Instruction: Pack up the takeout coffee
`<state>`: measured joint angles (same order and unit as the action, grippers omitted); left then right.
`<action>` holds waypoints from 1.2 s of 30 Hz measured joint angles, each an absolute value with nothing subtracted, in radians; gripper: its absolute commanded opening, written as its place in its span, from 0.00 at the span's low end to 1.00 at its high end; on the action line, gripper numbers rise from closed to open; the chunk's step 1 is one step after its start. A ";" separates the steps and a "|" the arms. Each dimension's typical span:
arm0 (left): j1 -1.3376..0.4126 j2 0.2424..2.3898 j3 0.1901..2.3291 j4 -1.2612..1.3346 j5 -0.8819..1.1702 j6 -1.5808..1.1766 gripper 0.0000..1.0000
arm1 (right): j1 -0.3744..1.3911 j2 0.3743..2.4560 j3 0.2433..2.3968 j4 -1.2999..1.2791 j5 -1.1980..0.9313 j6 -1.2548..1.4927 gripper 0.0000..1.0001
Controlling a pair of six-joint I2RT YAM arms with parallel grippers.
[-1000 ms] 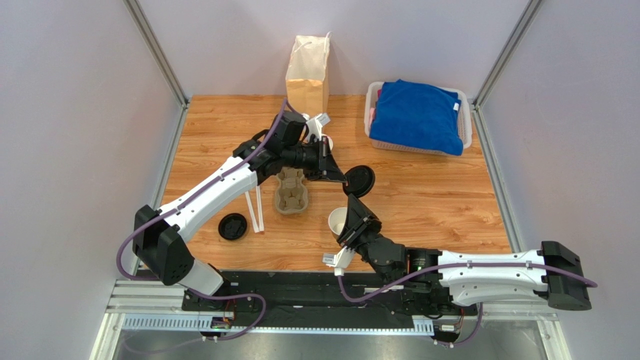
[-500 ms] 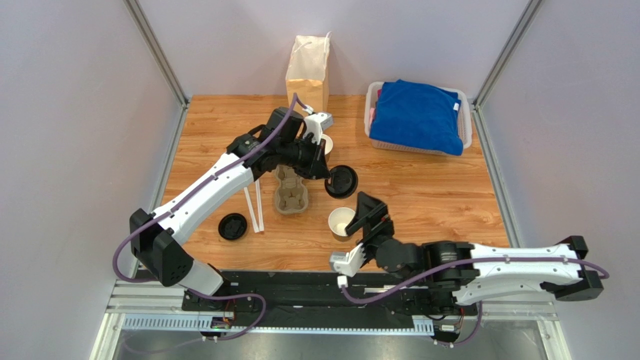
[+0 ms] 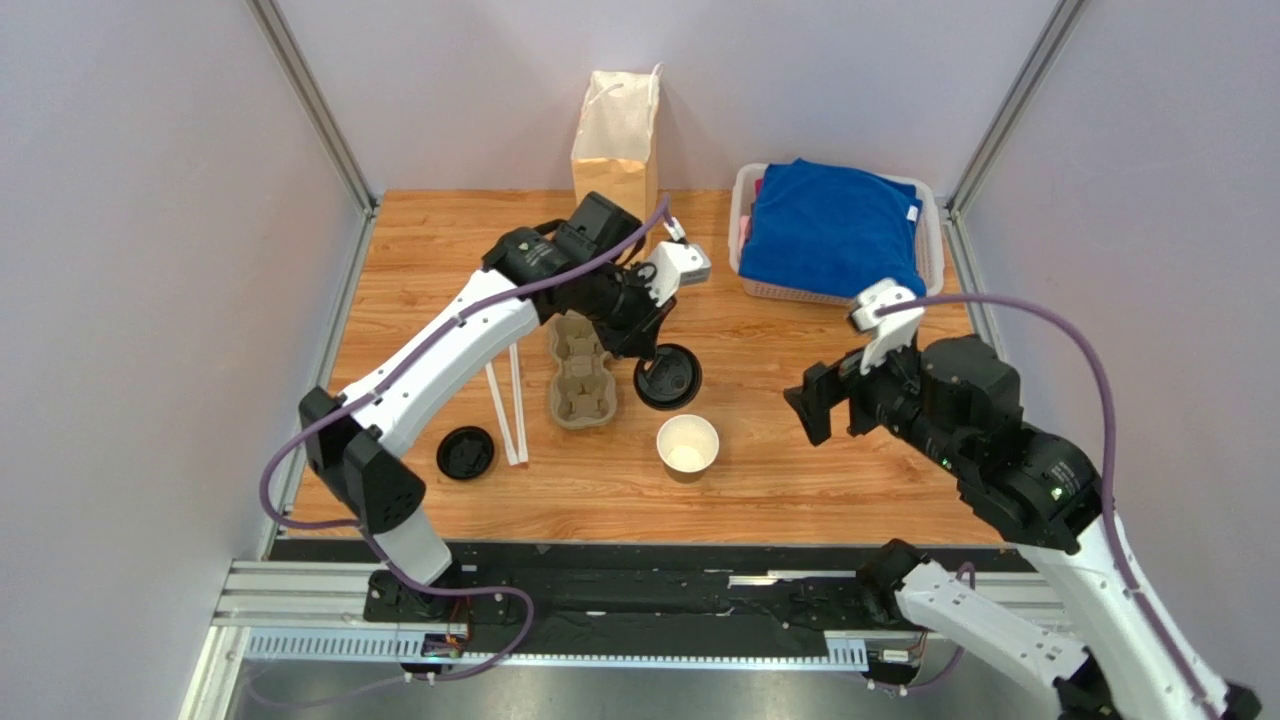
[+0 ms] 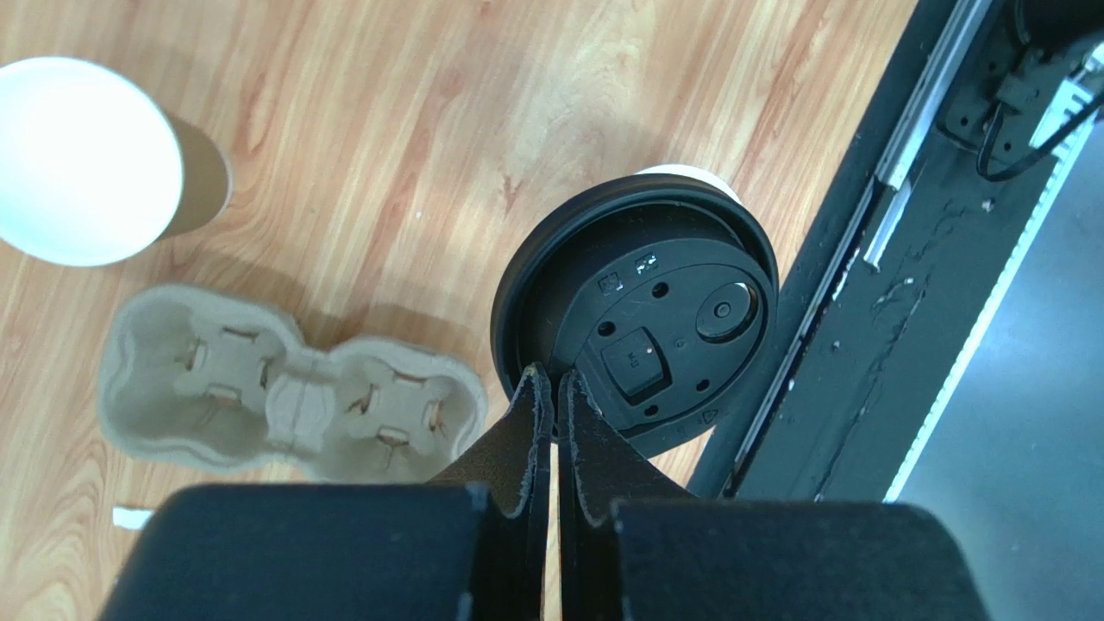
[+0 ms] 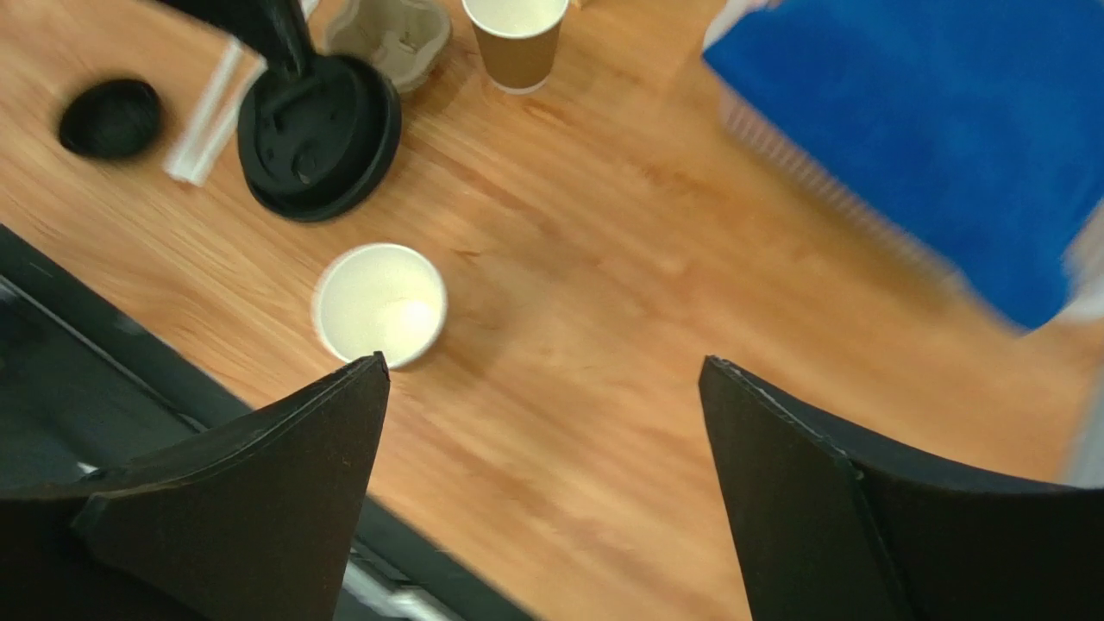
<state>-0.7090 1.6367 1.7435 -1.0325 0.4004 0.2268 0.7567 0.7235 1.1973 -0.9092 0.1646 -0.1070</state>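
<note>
- Takeout coffee cup point(image 3: 687, 444): stood upright and unlidded on the table point(image 3: 842, 435), near its front edge, with nothing touching it. One second earlier the right gripper had been on it.
- Right gripper point(image 5: 542, 368): fingers were spread wide and held nothing. We noted that it had let go and swung up and off to the right, well apart from the cup.
- Left gripper point(image 4: 552, 383): fingers were pinched on the rim of the black lid point(image 4: 648, 324). It had carried the lid closer, and the lid hung tilted in the air just beyond the cup, not seated.
- Cardboard cup carrier point(image 3: 582, 378), spare lid point(image 3: 466, 452), paper bag point(image 3: 616, 135): unmoved.
- Second open cup point(image 5: 516, 39): stood beside the carrier.
- Reading: we judged the cup placed for capping. The capping itself and the packing were still undone.
</note>
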 measured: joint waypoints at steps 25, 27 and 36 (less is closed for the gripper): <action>-0.844 1.938 1.875 -1.206 0.384 0.318 0.00 | 0.060 0.792 1.022 -0.899 -0.803 0.495 1.00; -0.845 1.946 1.877 -1.204 0.381 0.315 0.00 | 0.042 0.793 1.022 -0.879 -0.847 0.524 1.00; -0.853 1.997 1.893 -1.193 0.379 0.302 0.00 | 0.018 0.795 1.012 -0.817 -0.968 0.614 1.00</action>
<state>-0.8532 1.9972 1.8935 -1.1927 0.3790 0.3023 0.0181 0.7952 1.0122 -0.8173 -0.9680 0.6136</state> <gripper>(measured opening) 0.009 0.998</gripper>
